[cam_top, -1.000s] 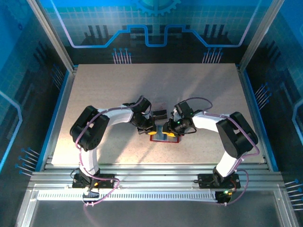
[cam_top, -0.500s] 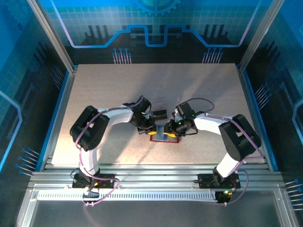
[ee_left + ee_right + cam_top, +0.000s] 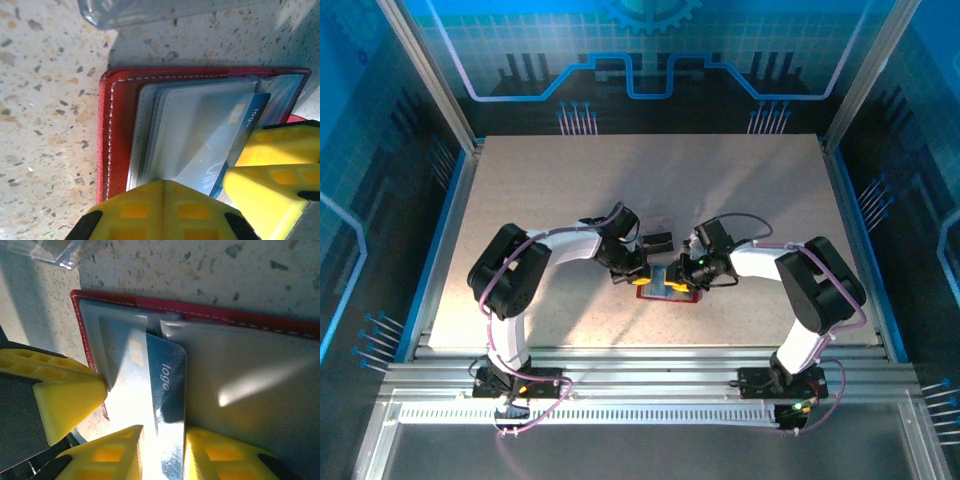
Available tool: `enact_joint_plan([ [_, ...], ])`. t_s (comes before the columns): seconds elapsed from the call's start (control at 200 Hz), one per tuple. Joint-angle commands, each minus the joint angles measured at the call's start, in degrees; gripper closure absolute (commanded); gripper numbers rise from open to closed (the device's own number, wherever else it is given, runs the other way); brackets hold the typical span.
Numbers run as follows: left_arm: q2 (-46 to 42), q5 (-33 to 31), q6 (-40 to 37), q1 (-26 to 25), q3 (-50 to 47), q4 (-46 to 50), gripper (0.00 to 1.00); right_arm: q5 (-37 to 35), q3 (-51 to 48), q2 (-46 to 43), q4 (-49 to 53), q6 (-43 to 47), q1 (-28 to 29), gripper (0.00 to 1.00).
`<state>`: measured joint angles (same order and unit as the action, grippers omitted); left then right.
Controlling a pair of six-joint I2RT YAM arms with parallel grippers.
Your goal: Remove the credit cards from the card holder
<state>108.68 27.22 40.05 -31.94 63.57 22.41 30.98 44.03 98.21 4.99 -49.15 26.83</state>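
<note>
The red card holder [image 3: 670, 293] lies open on the table between both arms, its pale grey pockets [image 3: 200, 125] facing up. My left gripper [image 3: 162, 182] is shut, its yellow tip pressing down on the pockets' near edge. A blue credit card [image 3: 167, 385] marked "logo" sticks partway out of a pocket. My right gripper [image 3: 164, 450] straddles the card's free end, its fingers [image 3: 220, 452] a narrow gap apart with the card's face showing between them. In the top view the right gripper [image 3: 674, 276] sits over the holder's right part and the left gripper [image 3: 638, 270] at its left corner.
A clear plastic tray [image 3: 150, 10] lies just beyond the holder, its corner [image 3: 50, 252] also in the right wrist view. A small dark object [image 3: 657, 241] rests behind the grippers. The speckled table [image 3: 570, 190] is bounded by metal rails and blue walls.
My right gripper's jaws have narrowed around the blue card and the arm has edged slightly left over the holder. The left gripper has stayed shut in place.
</note>
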Motion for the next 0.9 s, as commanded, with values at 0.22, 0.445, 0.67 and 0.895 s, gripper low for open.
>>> enact_joint_plan([
  [0.22,1.4,-3.0,-1.2,0.0,-2.2,5.1,1.0,0.5,-4.0,-0.2,-3.5,-1.9,-1.5,0.87],
  [0.445,1.2,-3.4,-1.1,0.0,-2.5,5.4,1.0,-0.4,-4.0,-1.2,-0.5,-0.5,-2.1,0.9],
  [0.67,1.2,-3.4,-1.1,0.0,-2.8,5.4,1.0,-2.0,-4.0,-4.3,5.3,3.3,-4.5,0.91],
  [0.895,1.1,-3.5,-1.1,0.0,-2.5,5.6,1.0,-1.9,-3.7,-7.7,9.4,5.8,-6.6,0.91],
])
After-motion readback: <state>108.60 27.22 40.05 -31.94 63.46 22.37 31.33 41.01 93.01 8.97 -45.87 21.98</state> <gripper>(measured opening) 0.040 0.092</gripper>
